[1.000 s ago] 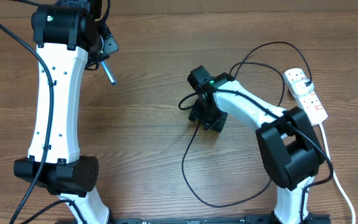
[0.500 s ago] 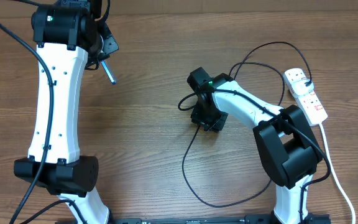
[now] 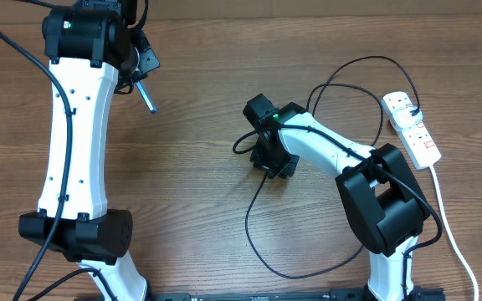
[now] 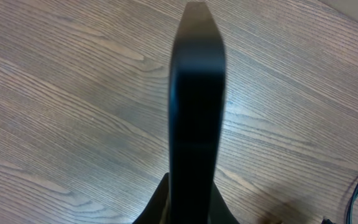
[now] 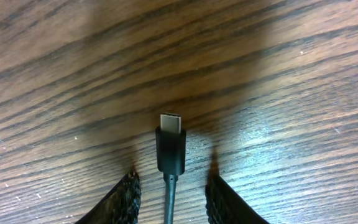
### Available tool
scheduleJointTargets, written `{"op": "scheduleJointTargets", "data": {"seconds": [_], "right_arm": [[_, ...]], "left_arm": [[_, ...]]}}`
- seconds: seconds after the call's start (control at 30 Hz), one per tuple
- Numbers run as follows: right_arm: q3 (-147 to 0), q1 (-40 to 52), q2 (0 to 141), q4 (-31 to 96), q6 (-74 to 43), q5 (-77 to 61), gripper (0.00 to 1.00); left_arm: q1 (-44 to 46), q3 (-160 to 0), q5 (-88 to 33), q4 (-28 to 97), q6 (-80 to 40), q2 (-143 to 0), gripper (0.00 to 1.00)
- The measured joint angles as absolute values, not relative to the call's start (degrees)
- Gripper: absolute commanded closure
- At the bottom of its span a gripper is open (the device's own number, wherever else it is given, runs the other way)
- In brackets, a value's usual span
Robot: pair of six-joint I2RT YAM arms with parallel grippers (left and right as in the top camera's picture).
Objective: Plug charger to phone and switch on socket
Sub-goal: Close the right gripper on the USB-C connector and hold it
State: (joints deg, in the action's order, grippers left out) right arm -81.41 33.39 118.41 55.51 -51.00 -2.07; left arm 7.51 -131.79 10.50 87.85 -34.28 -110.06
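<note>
My left gripper (image 3: 138,77) at the far left is shut on the phone (image 3: 147,98) and holds it edge-on above the table. In the left wrist view the phone (image 4: 196,93) is a dark slab rising from between the fingers (image 4: 192,208); its screen is hidden. My right gripper (image 3: 270,157) is low over the table's middle, open. The charger's connector tip (image 5: 170,148) lies on the wood between the fingers (image 5: 171,194), touching neither. The charger cable (image 3: 253,219) loops round to its black plug (image 3: 414,114) in the white socket (image 3: 417,134) at the right.
The socket's thick white cord (image 3: 452,230) runs down the right edge toward the front. The black cable (image 3: 350,71) also arcs behind the right arm. Bare wooden table (image 3: 191,201) lies between the two arms.
My right gripper has shifted a little to the left over the cable end, but the charger cable near it has not moved. The left arm and phone have not moved.
</note>
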Motion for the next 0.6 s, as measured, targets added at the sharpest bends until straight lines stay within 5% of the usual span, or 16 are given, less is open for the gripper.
{"op": "scheduleJointTargets", "data": {"seconds": [0.6], "right_arm": [[-81.4,33.3,118.4,55.4,-51.0,-0.9,0.77]], "left_arm": [[7.5,-131.8,10.5,87.9,-34.3,-110.1,0.96]]}}
